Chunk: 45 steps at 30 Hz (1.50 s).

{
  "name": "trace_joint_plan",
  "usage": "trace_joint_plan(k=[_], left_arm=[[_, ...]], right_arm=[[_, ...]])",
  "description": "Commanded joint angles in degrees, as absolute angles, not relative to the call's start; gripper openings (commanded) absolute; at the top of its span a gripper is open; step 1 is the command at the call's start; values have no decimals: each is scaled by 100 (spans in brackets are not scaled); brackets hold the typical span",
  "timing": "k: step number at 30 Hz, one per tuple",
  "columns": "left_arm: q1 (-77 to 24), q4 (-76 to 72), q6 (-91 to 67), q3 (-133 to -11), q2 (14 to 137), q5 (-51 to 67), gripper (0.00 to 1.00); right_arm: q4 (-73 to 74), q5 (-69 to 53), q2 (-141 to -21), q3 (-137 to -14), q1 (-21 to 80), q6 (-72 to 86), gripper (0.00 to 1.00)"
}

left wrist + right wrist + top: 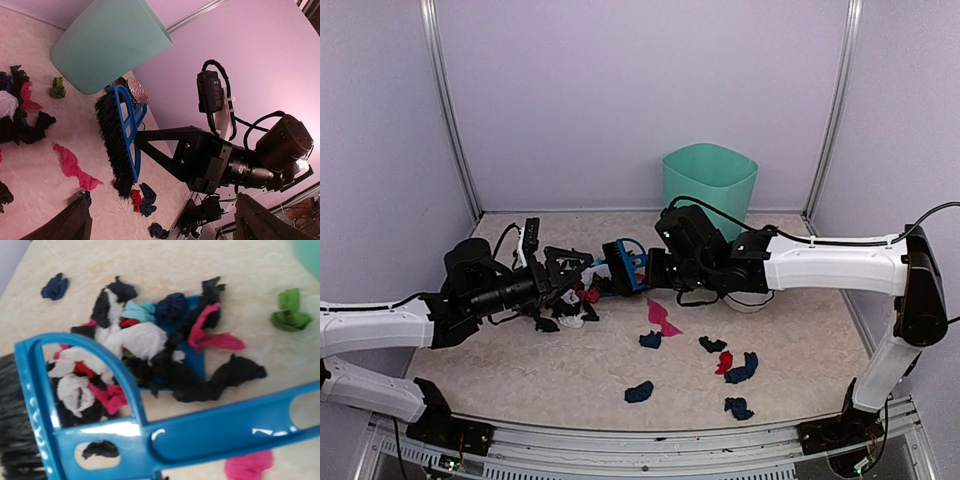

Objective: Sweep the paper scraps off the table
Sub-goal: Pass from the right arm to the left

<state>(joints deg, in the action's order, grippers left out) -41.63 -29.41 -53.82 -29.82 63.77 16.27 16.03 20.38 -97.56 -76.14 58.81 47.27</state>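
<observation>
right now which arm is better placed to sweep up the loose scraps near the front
Right, probably: the right gripper holds the blue brush, and the loose paper scraps lie on its side of the table. The left gripper carries no brush and sits by the dustpan.

I log: beige, faintly marbled worktop [520, 370]; crumpled paper scraps [145, 340] in black, white, pink, red, dark blue, green; blue plastic brush [120, 135] with black bristles; mint-green plastic bin [710, 185].

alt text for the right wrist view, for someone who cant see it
A heap of paper scraps, black, white, pink and red, sits on a blue dustpan on the beige table, behind a blue brush crossing the foreground. A green scrap lies apart at right.
</observation>
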Motion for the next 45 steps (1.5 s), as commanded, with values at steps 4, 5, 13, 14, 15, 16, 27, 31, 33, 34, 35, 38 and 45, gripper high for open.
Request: trace_joint_plan(k=[4,5,13,14,15,16,27,31,33,34,35,38,45], left_arm=[[-4441,-3423,-5191,-3589,7099,1653,97],[-4453,-3423,-5168,-3646,7183,1654,97],[-4465,-3260,-5006,-3969,7623,1581,96],[-4465,-3228,-4982,-4014,7662,1574,96],[-4465,-3215,-4969,-4050,7701,1590,96],[-4465,-3212,-4965,-4085,7741,1599,96],[-4465,-3305,-5014,-4365,8156,1664,80],[-4465,-3305,-5136,-4402,8229,1609,61],[-4465,-3305,-5173,-4408,8257,1588,57],[-4465,-3297,-5183,-4412,8272,1575,55],[-4465,-3296,-5184,-4419,8282,1583,51],[-4456,-3261,-5196,-4471,8322,1602,42],[-4456,-3175,-5162,-4583,8335,1600,30]], right_arm=[[1180,1614,-9530,-7607,5915,4647,0],[1181,1607,-9523,-7615,5932,4628,0],[1254,1653,-9376,-7698,6060,4476,0],[1255,1668,-9359,-7708,6071,4439,0],[1235,1671,-9340,-7711,6092,4402,0],[1220,1671,-9322,-7716,6115,4372,0],[1180,1690,-9269,-7695,6190,4376,0],[1158,1751,-9192,-7613,6188,4408,0],[1153,1775,-9181,-7601,6190,4412,0],[1152,1768,-9176,-7604,6190,4408,0],[1152,1755,-9184,-7605,6190,4410,0],[1137,1734,-9190,-7602,6189,4412,0],[1126,1688,-9227,-7622,6199,4382,0]])
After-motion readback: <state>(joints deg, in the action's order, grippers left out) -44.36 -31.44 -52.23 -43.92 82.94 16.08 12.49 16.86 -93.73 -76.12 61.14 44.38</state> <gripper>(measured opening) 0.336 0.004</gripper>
